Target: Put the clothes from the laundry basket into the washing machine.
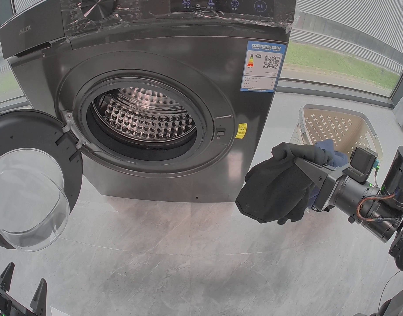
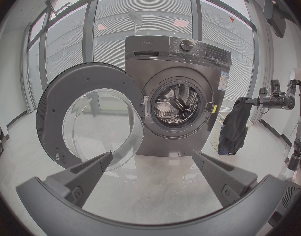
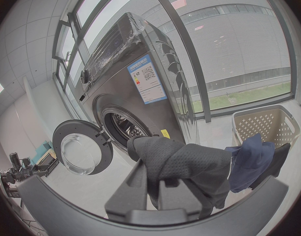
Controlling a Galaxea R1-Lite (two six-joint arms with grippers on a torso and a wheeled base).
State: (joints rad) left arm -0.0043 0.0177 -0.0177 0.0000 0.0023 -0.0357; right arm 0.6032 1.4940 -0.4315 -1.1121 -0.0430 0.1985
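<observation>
Washer (image 1: 175,123): the door (image 1: 17,132) is swung wide on the hinge at the left edge of the mouth, its glass bowl facing out. The mouth is a round opening with a dark rubber rim, and the dimpled steel drum (image 1: 144,115) shows behind it.

Right gripper (image 1: 300,159): clenched on a black garment (image 1: 271,189), held in the air off the washer's right front corner, apart from the cabinet and lower than the mouth's centre. The garment is a perforated-knit fabric, bunched over the fingers and hanging in a loose lump. A blue cloth (image 1: 339,158) sits just behind it; I cannot tell whether it is also pinched.

Basket (image 1: 337,110): beige with star cut-outs, on the floor to the right of the washer, by the window.

Left gripper (image 2: 150,158): released, fingers spread wide, low and well in front of the washer's door side.

Labels: there is a blue-and-white sticker with a code square on the washer's upper right front, and a small yellow sticker to the right of the mouth. Plastic film covers the control panel.
</observation>
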